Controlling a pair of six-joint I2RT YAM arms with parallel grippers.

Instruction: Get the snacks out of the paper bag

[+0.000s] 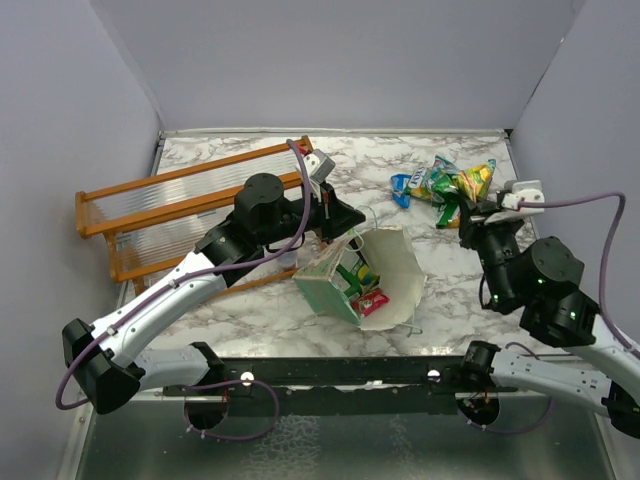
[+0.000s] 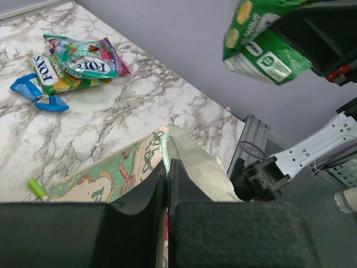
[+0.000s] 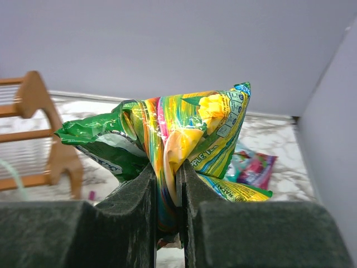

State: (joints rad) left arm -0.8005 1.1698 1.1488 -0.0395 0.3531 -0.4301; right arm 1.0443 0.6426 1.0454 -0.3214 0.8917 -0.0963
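Note:
The mint-green paper bag (image 1: pixel 340 285) stands upright on the marble table, its cream mouth facing up. A green-yellow packet (image 1: pixel 360 272) and a red packet (image 1: pixel 372 300) show inside it. My left gripper (image 1: pixel 338 226) is shut on the bag's upper rim (image 2: pixel 167 146), with the jaws closed on the paper edge (image 2: pixel 168 166). My right gripper (image 1: pixel 470 214) is shut on a green-yellow packet (image 3: pixel 192 125) and holds it above the table at the back right; it also shows in the top view (image 1: pixel 474 181). Other snacks (image 1: pixel 422 181) and a blue packet (image 1: pixel 401 190) lie behind it.
An orange wooden rack (image 1: pixel 180 215) stands at the back left, under my left arm. A green marker pen (image 2: pixel 37 190) lies beside the bag. A purple-teal packet (image 3: pixel 254 167) lies on the table under my right gripper. Grey walls close in the back and sides.

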